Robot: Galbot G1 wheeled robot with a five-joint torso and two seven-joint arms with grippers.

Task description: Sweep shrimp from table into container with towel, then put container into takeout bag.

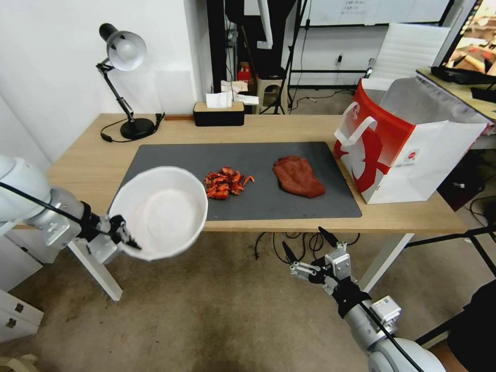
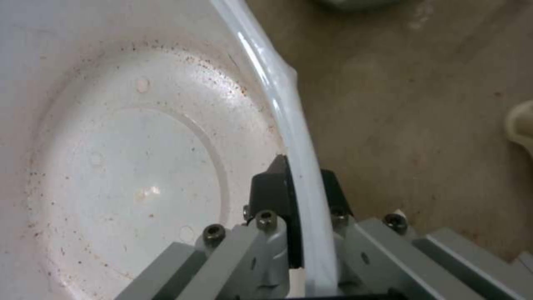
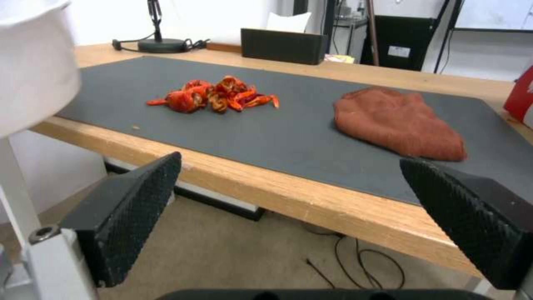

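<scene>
I'm seeing bare mat lying between the shrimp and towel; the takeout bag is walling the table's right end.

Round white plastic container (its inside dusted with fine reddish-brown specks). Bright red-orange pile of shrimp on a dark grey rectangular mat. Rust-red soft towel. Red-and-white boxy paper takeout bag with a white figure print. Light wooden table.
</scene>
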